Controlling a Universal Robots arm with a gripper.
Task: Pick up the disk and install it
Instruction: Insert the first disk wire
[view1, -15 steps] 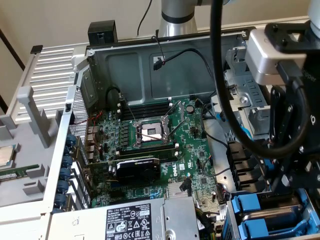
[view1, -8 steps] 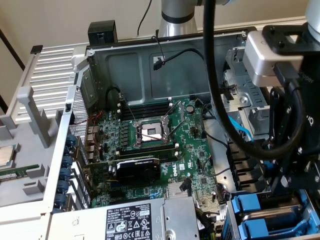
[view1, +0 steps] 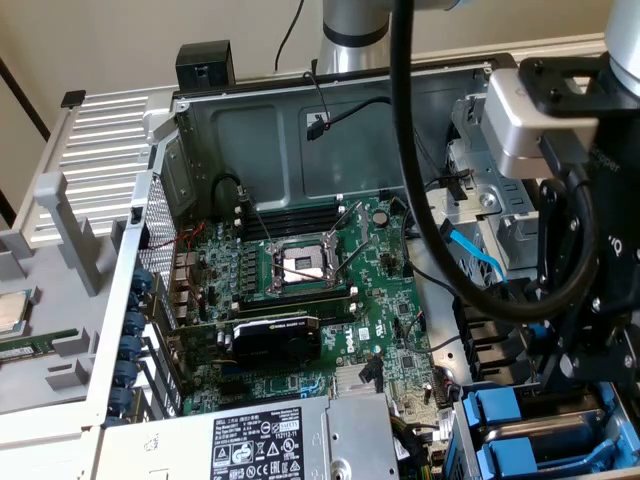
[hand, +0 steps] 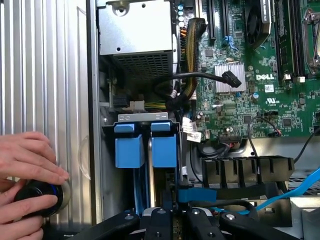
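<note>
Blue-framed disk (view1: 497, 412) sits slotted in drive bay (view1: 462, 430), ext. view's lower right, w/ look-alike drive (view1: 515, 462) beside it; which is which unclear. Gripper (view1: 580, 375) hangs just above bay; jaws: can't tell. Wrist view: both blue frames upright, side by side; hand (hand: 30, 155) on black knob (hand: 37, 197).

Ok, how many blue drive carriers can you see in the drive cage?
2. Both stand side by side in the drive cage: one carrier nearer the ribbed panel, the other carrier nearer the motherboard. More may be hidden further in.
</note>
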